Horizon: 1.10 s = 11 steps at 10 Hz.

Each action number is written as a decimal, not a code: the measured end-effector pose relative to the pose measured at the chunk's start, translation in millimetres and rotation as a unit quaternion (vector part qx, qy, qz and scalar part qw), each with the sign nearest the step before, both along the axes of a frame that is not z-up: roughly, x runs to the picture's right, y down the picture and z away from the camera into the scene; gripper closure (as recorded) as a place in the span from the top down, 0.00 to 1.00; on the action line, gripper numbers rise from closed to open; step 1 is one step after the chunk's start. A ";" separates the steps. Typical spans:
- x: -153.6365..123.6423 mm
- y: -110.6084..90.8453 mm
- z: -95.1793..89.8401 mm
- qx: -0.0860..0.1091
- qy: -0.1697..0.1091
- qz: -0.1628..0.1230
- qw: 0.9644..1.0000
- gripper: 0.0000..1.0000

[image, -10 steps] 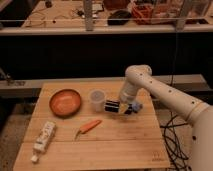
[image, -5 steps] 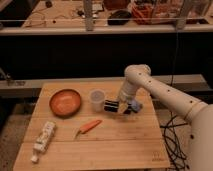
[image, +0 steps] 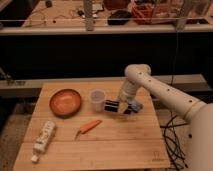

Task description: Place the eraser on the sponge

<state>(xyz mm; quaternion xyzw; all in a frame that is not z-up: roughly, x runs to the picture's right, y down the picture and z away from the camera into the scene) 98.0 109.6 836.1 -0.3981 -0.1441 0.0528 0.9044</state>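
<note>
Wooden boards made up the counter (image: 125,150). Nearest, by its front left corner, lay a white tube (image: 43,136), its long axis running toward the far edge. A little farther in, an orange carrot (image: 89,126) lay slantwise near the middle.

Beyond it, the gripper (image: 119,107) hung a little above the counter's surface, right of centre and toward the far edge. The arm (image: 150,85) reached down to it from the right side. The eraser (image: 110,105) was judged to be the dark block at the gripper's tip, its long axis lying along the counter's width. It could not be parted by eye from the gripper's own body, so whether the gripper was clamped on it or loose of it could not be told.

Just beside the gripper, toward the right edge, lay the sponge (image: 134,105), judged to be the bluish pad there. The move therefore turned on a short shift toward the right edge, since the eraser appeared beside the sponge and not plainly on top of it.

On the gripper's other side a clear cup (image: 97,99) stood near, the one thing a swing toward the left edge could knock. Farther toward the left edge an orange bowl (image: 65,102) stood well apart, out of the way.
</note>
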 end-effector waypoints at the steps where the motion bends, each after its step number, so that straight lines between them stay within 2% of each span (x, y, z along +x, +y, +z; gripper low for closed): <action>1: 0.5 -0.4 0.5 -0.004 0.002 0.002 1.000 0.02; 11: 3.8 -2.0 4.0 -0.019 0.014 0.013 1.000 0.02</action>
